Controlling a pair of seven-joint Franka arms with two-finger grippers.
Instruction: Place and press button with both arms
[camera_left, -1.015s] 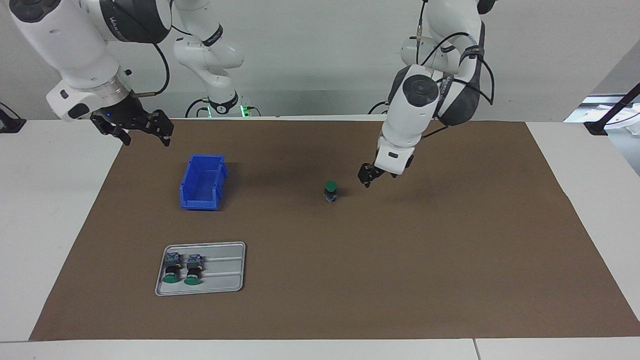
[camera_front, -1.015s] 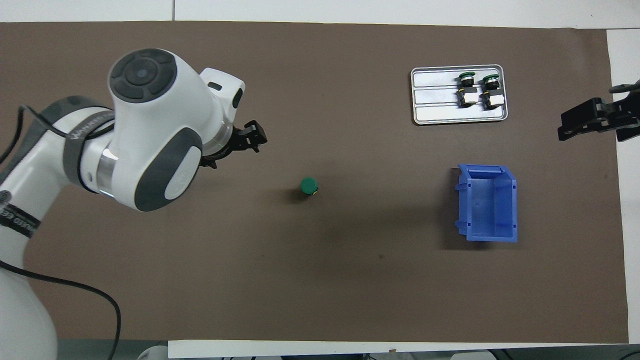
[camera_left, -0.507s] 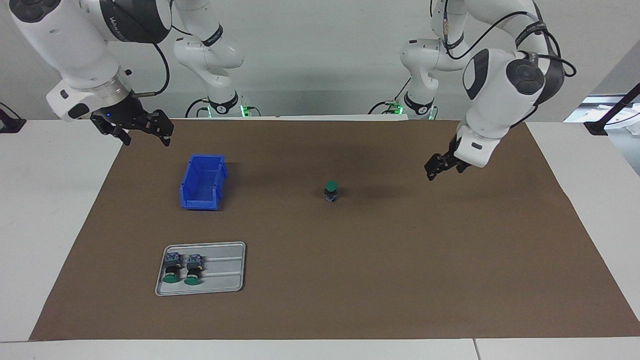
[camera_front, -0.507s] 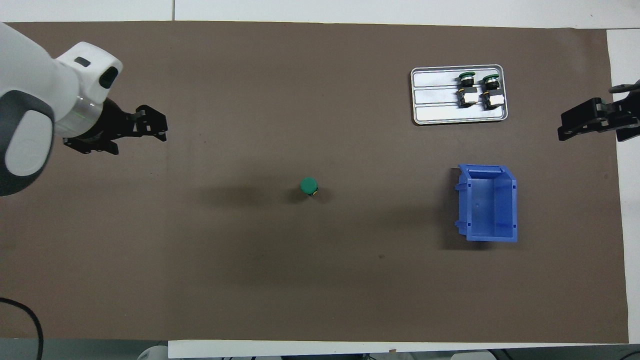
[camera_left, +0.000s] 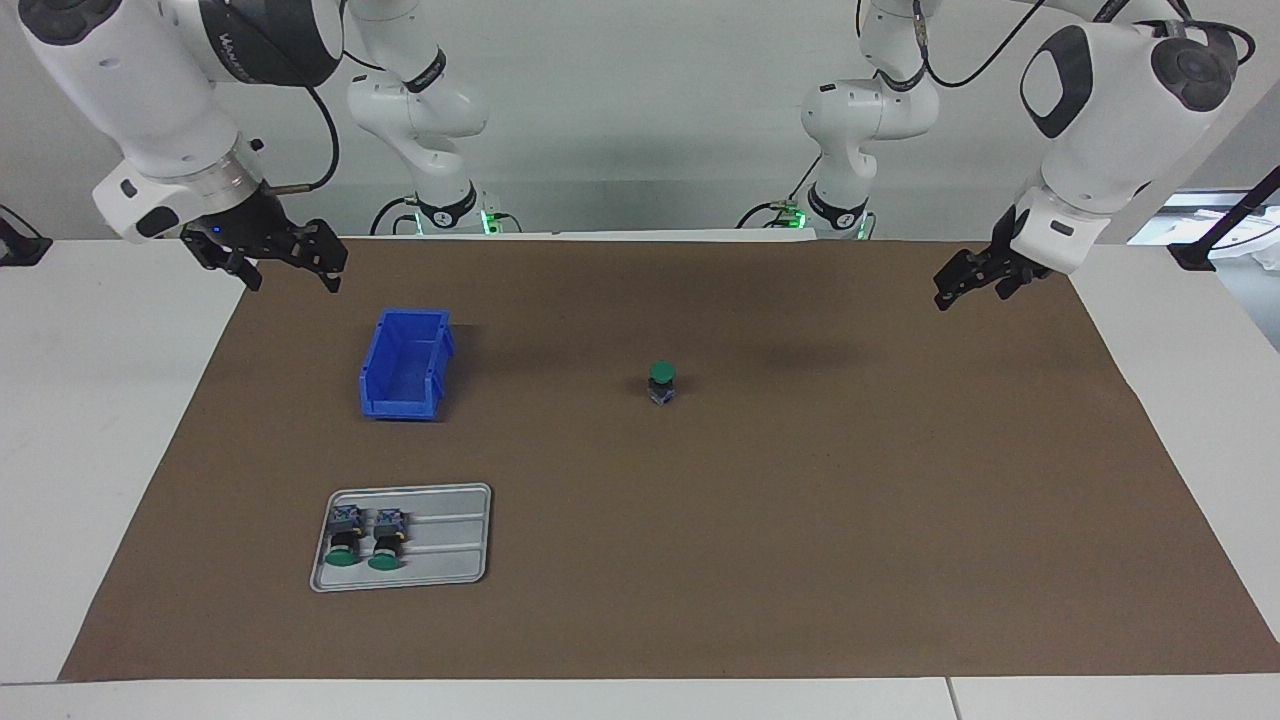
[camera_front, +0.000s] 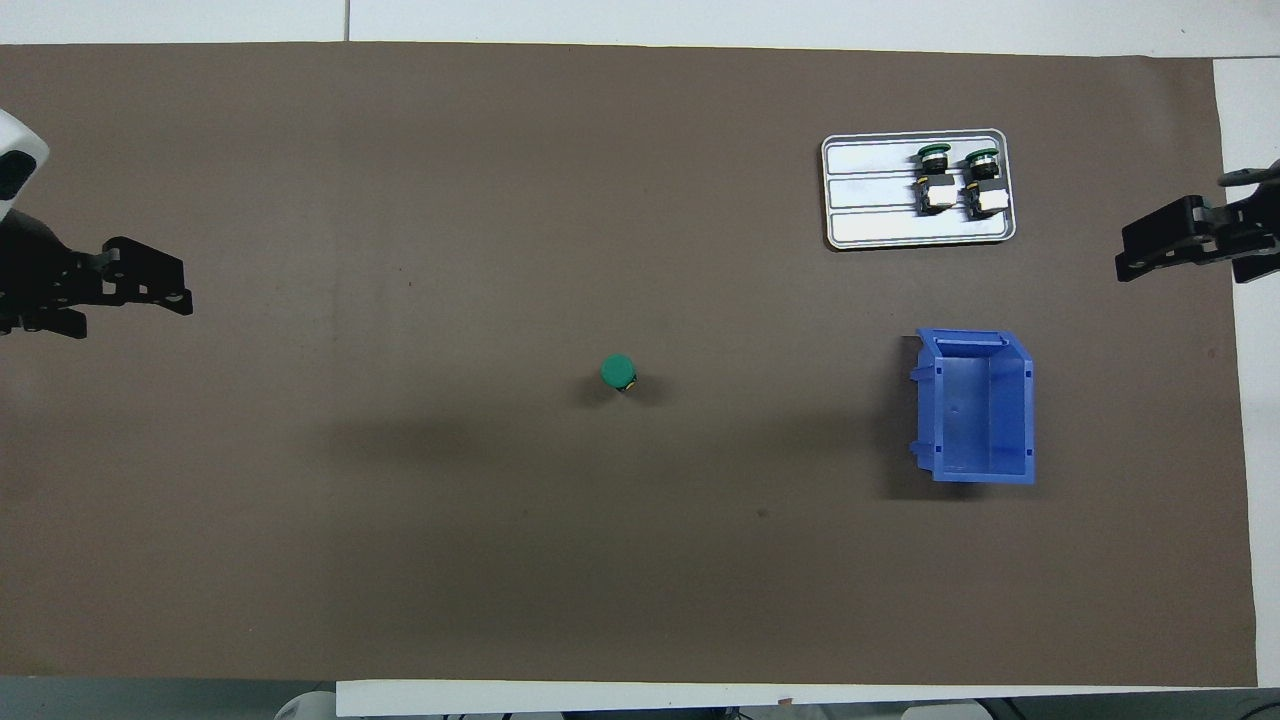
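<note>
I have the worktop (camera_left: 100, 420) under a brown mat (camera_left: 800, 520), both arms up and off to its ends. My left hand (camera_left: 968, 284) hangs released over the mat's edge at the left arm's end, holding nothing; in the facing view the button (camera_left: 661, 383) sits toward its 8 o'clock, well apart from it. My right hand (camera_left: 285, 262) hangs released and empty over the mat's corner at the right arm's end, the button off at its 4 o'clock. The blue bin (camera_left: 405, 364) stands below that hand. The grey tray (camera_left: 450, 540) carries two spare buttons (camera_left: 364, 538) lying side by side. The button stands upright mid-mat, green cap up.
</note>
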